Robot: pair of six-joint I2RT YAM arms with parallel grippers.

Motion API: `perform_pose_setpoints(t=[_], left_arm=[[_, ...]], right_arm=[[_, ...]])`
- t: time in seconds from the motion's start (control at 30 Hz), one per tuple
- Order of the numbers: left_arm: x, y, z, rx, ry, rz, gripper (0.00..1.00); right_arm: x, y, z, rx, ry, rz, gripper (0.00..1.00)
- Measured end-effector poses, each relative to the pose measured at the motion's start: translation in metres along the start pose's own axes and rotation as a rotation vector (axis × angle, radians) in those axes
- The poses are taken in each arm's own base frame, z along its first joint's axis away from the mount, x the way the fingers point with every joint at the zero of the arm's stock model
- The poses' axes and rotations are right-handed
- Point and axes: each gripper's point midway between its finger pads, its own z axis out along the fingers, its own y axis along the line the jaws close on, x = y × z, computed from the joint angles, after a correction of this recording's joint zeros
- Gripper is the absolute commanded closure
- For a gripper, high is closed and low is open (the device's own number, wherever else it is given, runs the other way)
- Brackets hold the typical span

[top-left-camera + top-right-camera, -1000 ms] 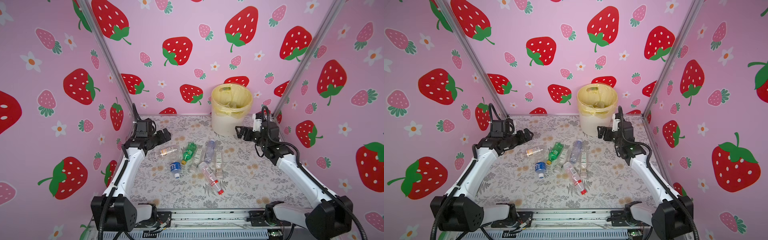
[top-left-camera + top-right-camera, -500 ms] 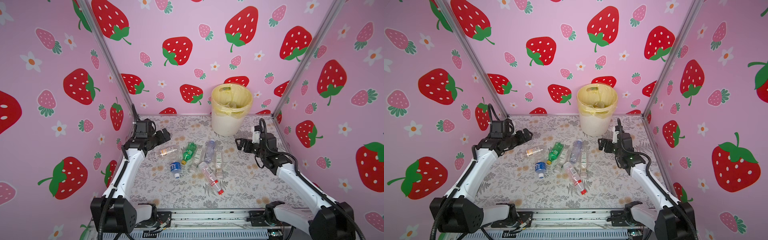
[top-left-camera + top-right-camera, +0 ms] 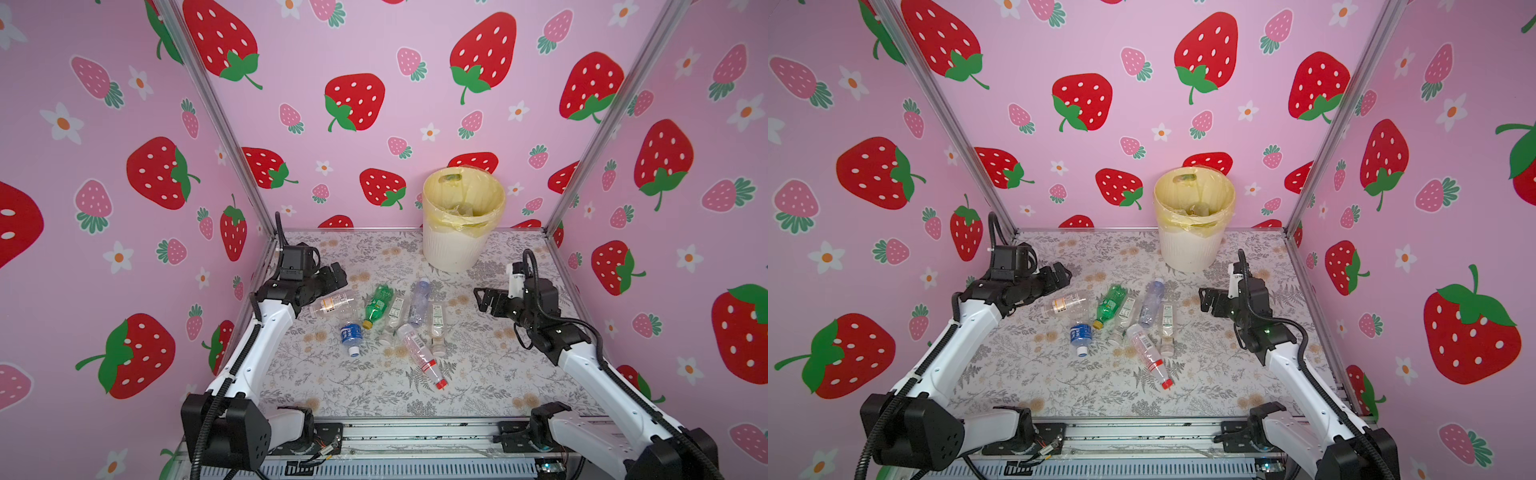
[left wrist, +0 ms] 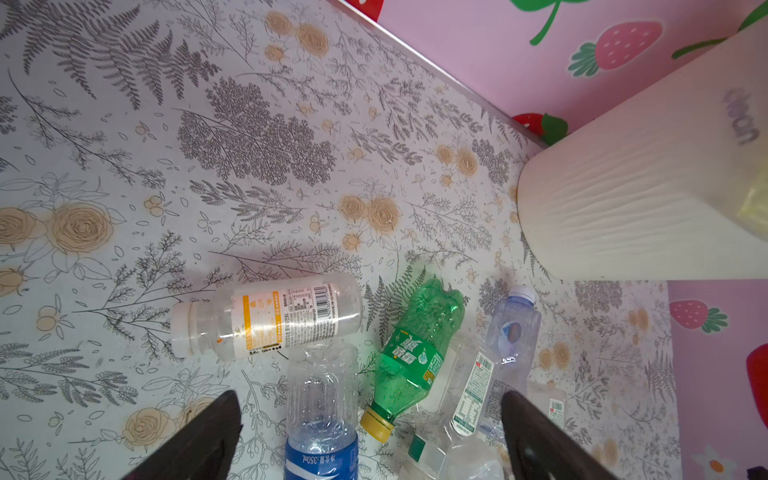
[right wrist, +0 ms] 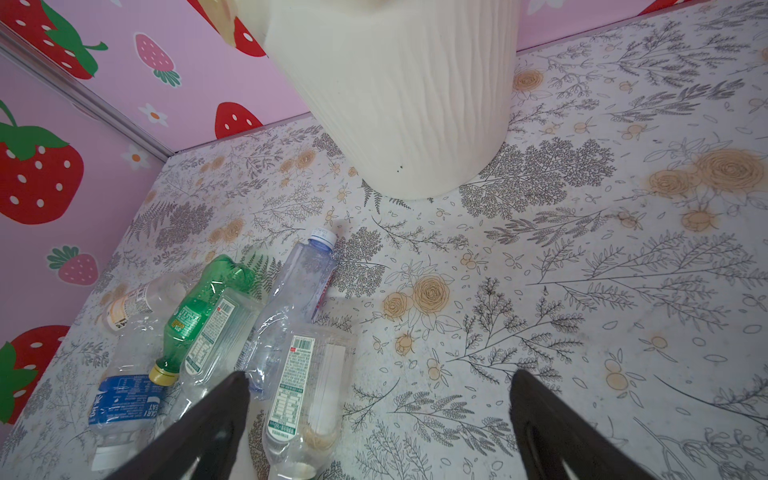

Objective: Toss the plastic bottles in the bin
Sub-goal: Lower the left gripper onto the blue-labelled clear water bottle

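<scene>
Several plastic bottles lie in a cluster mid-table: a clear one with an orange label [image 3: 332, 303], a green one [image 3: 378, 305], a blue-labelled one [image 3: 350, 334], a bluish clear one [image 3: 419, 301] and a red-capped one [image 3: 422, 353]. The cream ribbed bin [image 3: 461, 245] with its yellow liner stands at the back. My left gripper [image 3: 334, 276] hovers open just behind the orange-label bottle [image 4: 270, 318], holding nothing. My right gripper [image 3: 484, 299] is open and empty to the right of the cluster. In the right wrist view a clear green-labelled bottle [image 5: 307, 382] lies below that gripper [image 5: 378, 376].
Pink strawberry walls with metal corner posts close in the table on three sides. The bin [image 3: 1187, 249] stands against the back wall, right of centre. Bare floral tabletop [image 3: 374, 390] stretches in front of the bottles and to the right of the right gripper.
The right gripper has come down and forward from beside the bin toward the table, right of the bottles, staying open. The left arm has hardly moved.
</scene>
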Motion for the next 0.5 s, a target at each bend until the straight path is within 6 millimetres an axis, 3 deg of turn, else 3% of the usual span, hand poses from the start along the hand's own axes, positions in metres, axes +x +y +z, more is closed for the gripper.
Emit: perform_pose_setpoints(t=[0.2, 0.5], left_arm=[[0.043, -0.015, 0.012, -0.01, 0.09, 0.07, 0.01], [0.086, -0.004, 0.023, -0.115, 0.153, 0.126, 0.02]], right_arm=[[0.014, -0.005, 0.003, 0.008, 0.03, 0.003, 0.01], [0.018, -0.008, 0.002, 0.019, 0.038, 0.003, 0.01]])
